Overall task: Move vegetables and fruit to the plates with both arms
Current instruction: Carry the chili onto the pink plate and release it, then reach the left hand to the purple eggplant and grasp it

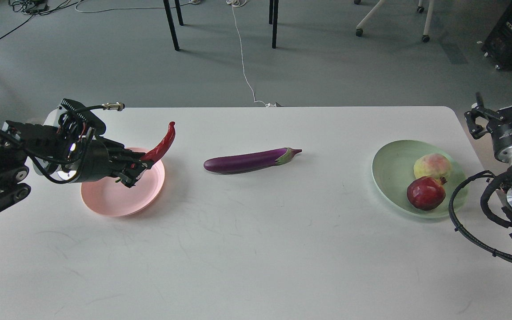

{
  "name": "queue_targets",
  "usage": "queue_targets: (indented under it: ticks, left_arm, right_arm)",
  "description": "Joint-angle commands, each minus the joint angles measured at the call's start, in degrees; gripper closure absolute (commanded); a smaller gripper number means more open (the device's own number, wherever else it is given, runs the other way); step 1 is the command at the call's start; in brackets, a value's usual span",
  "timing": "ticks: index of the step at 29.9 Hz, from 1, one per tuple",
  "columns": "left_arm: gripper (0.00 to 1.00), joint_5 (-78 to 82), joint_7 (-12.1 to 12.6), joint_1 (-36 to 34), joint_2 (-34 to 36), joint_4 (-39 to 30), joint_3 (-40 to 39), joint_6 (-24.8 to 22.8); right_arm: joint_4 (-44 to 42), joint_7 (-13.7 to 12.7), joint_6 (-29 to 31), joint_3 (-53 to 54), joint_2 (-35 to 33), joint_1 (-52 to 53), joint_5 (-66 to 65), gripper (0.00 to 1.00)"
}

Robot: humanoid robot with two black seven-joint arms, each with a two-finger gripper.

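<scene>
My left gripper (137, 168) is shut on the red chili pepper (162, 143) and holds it above the right part of the pale pink plate (105, 198), the pepper pointing up and right. The purple eggplant (249, 160) lies on the table at the middle. The mint green plate (391, 171) at the right holds the dark red pomegranate (426, 192) and the pale yellow-green fruit (431, 166). My right gripper (498, 113) is off the table's right edge, raised and empty; its fingers look spread.
The white table (256, 249) has its far edge at the back and rounded corners. Beyond it, chair and table legs (171, 24) and a white cable (245, 66) are on the grey floor. The right arm's cables (469, 222) loop over the table's right edge.
</scene>
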Motion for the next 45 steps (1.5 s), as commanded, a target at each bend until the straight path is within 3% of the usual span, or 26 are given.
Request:
queue_targets:
  ticks: [1, 5, 8, 9, 17, 25, 31, 36, 45]
  left_arm:
    - [0.74, -0.11, -0.27, 3.26, 0.72, 4.87, 0.02, 3.17]
    - [0.66, -1.07, -0.18, 5.56, 0.28, 7.43, 0.02, 6.78]
    - [0.31, -1.95, -0.18, 5.56, 0.19, 7.52, 0.2, 6.87]
    - [0.26, -1.95, -0.27, 5.56, 0.19, 7.52, 0.29, 6.78]
    - [0.22, -1.87, -0.01, 3.37, -1.9, 7.43, -0.24, 6.34]
    - [0.21, -1.43, 1.05, -11.22, -19.91, 8.05, 0.29, 3.18]
    - [0.28, 2.6, 2.19, -15.35, -34.24, 15.77, 5.63, 3.0]
    - [0.29, 5.69, 1.93, -14.83, -39.18, 20.61, 10.48, 3.79]
    - [0.29, 5.61, 1.93, -12.11, -41.29, 27.46, 13.82, 6.87]
  right_arm:
    - [0.07, -0.01, 0.01, -0.06, 0.02, 0.0, 0.0, 0.01]
    - [0.07, -0.01, 0.01, -0.15, -0.15, 0.0, 0.0, 0.01]
    - [0.16, -0.01, 0.01, -0.06, -0.33, 0.0, 0.0, 0.01]
    - [0.24, -0.01, 0.01, -0.06, -0.42, 0.0, 0.0, 0.01]
    - [0.16, -0.01, 0.01, -0.06, -0.68, -0.18, 0.0, 0.01]
    - [0.16, -0.01, 0.01, -0.06, -0.68, -0.18, 0.0, 0.01]
    - [-0.02, 0.07, 0.01, 0.12, -0.95, -0.79, 0.0, 0.01]
    - [-0.02, 0.78, 0.01, 0.2, -2.0, -1.49, 0.09, 0.01]
    - [-0.02, 1.13, 0.01, 0.2, -2.09, -2.9, 0.09, 0.01]
